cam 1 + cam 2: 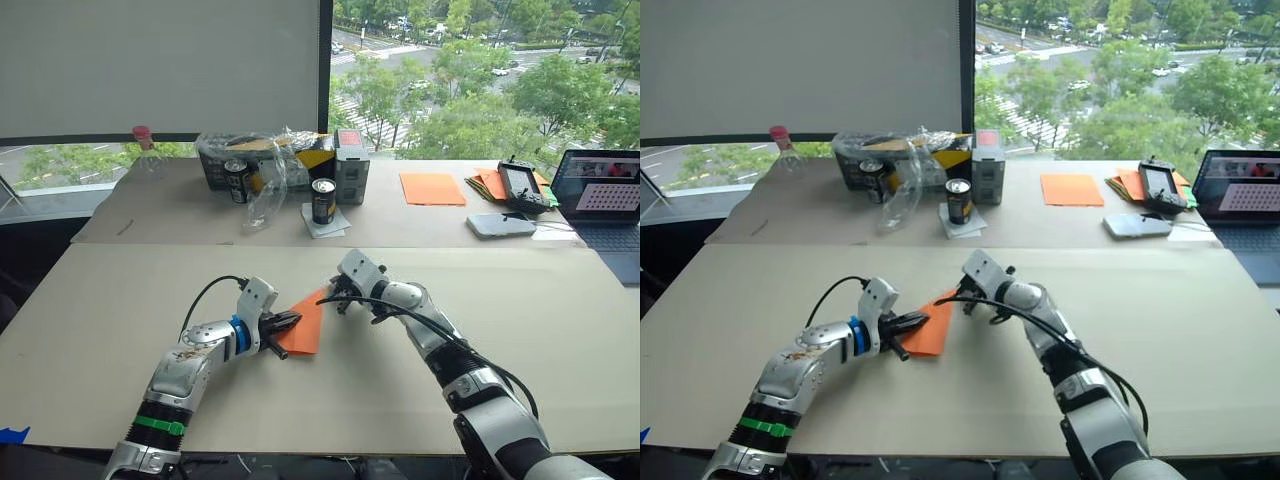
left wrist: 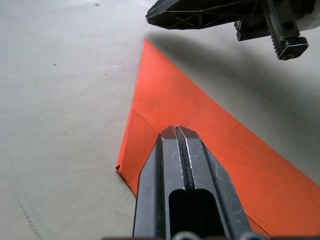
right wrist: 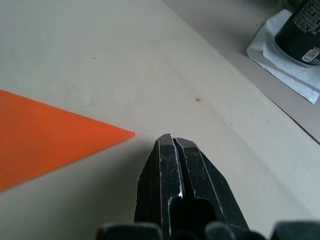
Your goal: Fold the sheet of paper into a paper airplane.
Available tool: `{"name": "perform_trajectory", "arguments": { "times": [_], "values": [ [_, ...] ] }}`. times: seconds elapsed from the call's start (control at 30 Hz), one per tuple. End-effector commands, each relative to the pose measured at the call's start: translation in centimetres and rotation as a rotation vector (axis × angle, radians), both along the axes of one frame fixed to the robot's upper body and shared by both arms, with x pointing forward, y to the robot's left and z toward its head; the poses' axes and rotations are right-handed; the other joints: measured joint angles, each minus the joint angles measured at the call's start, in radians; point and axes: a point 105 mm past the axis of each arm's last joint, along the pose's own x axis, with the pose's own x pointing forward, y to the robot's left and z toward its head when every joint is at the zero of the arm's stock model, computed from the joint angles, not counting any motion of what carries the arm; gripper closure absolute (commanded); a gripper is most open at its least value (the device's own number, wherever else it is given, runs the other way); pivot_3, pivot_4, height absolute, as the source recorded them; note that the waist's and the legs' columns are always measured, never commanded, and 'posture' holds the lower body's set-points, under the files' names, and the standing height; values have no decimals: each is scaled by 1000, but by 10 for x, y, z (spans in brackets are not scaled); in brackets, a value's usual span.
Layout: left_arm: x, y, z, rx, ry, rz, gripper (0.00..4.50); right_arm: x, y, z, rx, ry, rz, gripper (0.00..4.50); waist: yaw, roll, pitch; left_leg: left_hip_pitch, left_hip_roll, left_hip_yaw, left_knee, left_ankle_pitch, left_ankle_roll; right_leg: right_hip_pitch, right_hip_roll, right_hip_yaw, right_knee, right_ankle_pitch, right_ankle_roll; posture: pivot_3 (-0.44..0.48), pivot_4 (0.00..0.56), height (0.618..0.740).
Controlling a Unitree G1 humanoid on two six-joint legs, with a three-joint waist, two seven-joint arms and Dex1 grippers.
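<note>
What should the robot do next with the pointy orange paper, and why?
Probably bring the right end effector down onto the pointed tip of the paper airplane. The left end effector, fingers shut, presses on the wide end, holding it flat on the table. The right one, also shut, hovers just beside the tip without touching it, so that end looks free to shift during creasing.

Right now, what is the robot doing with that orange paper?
It is folding a paper airplane on the big tan table. The paper is already a flat pointed wedge. The left claw is shut with its tips resting on the wide end of the wedge, seemingly pinning it down. The right claw is shut too and sits just past the pointed tip, not touching it. Cans, a spare orange sheet and a laptop sit farther back.
</note>
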Motion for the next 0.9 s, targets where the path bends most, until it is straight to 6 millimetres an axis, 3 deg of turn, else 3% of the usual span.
{"name": "perform_trajectory", "arguments": {
  "times": [0.03,0.33,0.5,0.73,0.9],
  "values": [
    [-2,6,-19,44,67,20,4471,-13,11,15,16,-40,104,4500,0,0,0,0,0,0,0,0,0,0,0,0,0,0,0,0,150,730],
    [-3,3,-19,43,69,4,4471,-41,15,-20,-51,94,212,4500,1,0,0,0,0,0,0,0,0,0,0,0,0,0,0,0,150,730],
    [-4,3,-21,52,73,-11,4471,-74,15,-41,-111,178,370,4500,1,0,0,0,0,0,0,0,0,1,0,0,-1,0,1,0,150,730],
    [-7,2,-23,55,84,-24,4471,-115,15,-51,-140,261,535,4500,2,0,0,1,0,0,0,0,0,2,0,0,-1,-1,2,0,150,730],
    [-8,4,-25,62,93,-31,4471,-131,18,-52,-197,246,629,4500,0,0,0,1,0,0,0,0,0,2,0,0,-1,-3,5,0,150,730]
  ]
}}
